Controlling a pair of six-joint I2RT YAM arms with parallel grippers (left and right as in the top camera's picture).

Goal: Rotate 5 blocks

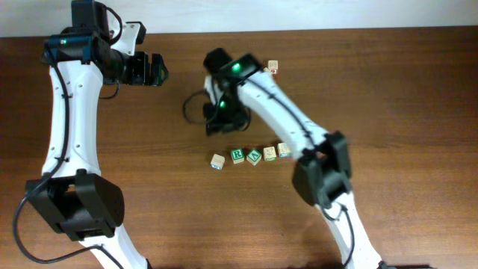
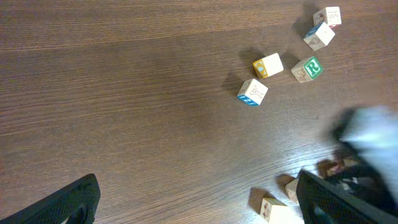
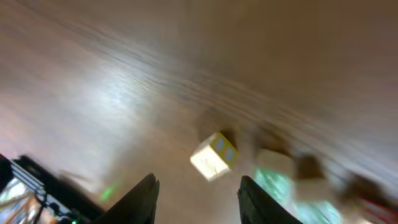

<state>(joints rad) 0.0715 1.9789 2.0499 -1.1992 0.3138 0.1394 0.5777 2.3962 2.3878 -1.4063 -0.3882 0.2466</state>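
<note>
Five pale-wood blocks lie in a short row mid-table: a blue-edged one, a green R, a green-lettered one and two more. The left wrist view shows the R block, a yellow-faced block and a blue-faced block. My right gripper hovers just behind the row, open and holding nothing. A yellow-framed block lies ahead of its fingertips in a blurred view. My left gripper is wide open and far from the row.
A like cube with red marks sits near the table's far edge, beside my right arm. In the left wrist view it lies at the top right, with another cube half hidden behind the right finger.
</note>
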